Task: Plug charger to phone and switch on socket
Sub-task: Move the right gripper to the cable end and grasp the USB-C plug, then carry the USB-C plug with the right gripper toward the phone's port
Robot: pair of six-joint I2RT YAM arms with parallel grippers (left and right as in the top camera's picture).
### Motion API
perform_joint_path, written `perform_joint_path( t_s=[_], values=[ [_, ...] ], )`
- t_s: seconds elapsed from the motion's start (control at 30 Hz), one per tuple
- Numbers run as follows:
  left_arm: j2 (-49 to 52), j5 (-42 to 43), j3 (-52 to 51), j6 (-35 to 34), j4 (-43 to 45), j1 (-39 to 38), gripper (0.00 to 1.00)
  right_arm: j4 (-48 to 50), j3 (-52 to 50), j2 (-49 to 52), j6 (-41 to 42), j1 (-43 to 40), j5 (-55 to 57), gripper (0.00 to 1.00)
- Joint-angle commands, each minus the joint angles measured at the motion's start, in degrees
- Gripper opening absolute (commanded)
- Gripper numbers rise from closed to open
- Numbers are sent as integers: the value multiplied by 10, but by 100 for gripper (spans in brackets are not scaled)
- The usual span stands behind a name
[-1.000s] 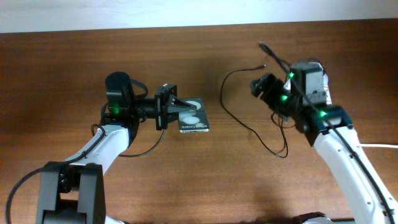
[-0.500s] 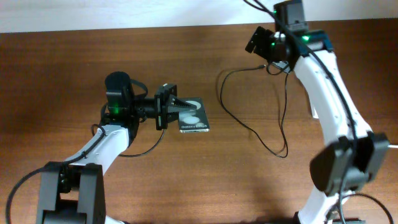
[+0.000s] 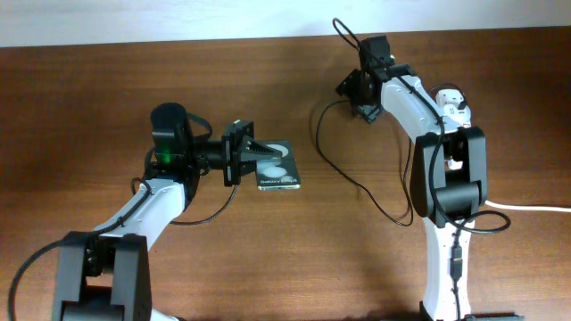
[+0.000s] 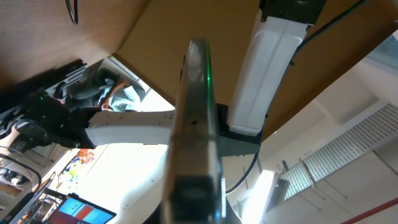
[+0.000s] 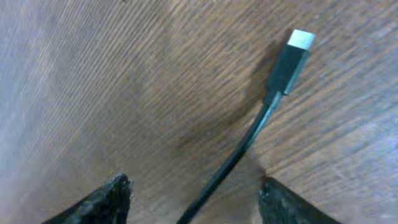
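Observation:
My left gripper (image 3: 259, 159) is shut on the phone (image 3: 282, 169), a black glossy slab with two white spots, and holds it flat left of centre. In the left wrist view the phone (image 4: 196, 93) shows edge-on between the jaws of the gripper (image 4: 194, 193). The charger (image 3: 316, 134) is a thin black cable looping across the table's right half. My right gripper (image 3: 356, 89) is open at the cable's far end. In the right wrist view the cable (image 5: 249, 137) runs between the fingertips (image 5: 118, 193), and its connector tip (image 5: 292, 56) lies on the wood ahead of the gripper (image 5: 194, 190). The socket (image 3: 456, 100) is mostly hidden by the right arm.
A thick white cord (image 3: 535, 207) leaves the frame at the right edge. The right arm's white links (image 3: 446, 232) stretch over the right side of the table. A pale wall edge runs along the back.
The right arm has swung from the right side toward the back and left, bringing its open gripper down over the cable's connector end. The left arm and the phone have not moved.

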Motion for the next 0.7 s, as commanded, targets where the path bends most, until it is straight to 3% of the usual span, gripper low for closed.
perform_joint_path(
  t_s=[0.0,0.03,0.17,0.27,0.37,0.47,0.5,0.53,0.57,0.63,0.67],
  values=[
    [-3,7,9,-5,2,3,0,3,7,20,13,-3,-9,49],
    [-3,7,9,-5,2,3,0,3,7,20,6,-3,-11,39],
    [-3,7,9,-5,2,3,0,2,7,20,-101,-3,-49,19],
    [-3,7,9,-5,2,3,0,-14,7,20,-205,-3,-120,14],
    [-3,7,9,-5,2,3,0,-141,7,19,-310,-3,-156,8],
    [-3,7,9,-5,2,3,0,-293,7,19,-395,-2,-128,9],
    [-3,7,9,-5,2,3,0,-337,6,19,-397,-2,-87,14],
    [-3,7,9,-5,2,3,0,-355,6,19,-397,-3,-51,27],
    [-3,7,9,-5,2,3,0,-358,6,19,-397,-3,-26,48],
    [-3,7,9,-5,2,3,0,-340,6,19,-396,-3,8,64],
    [-3,7,9,-5,2,3,0,-324,6,19,-396,-3,10,66]
  ],
)
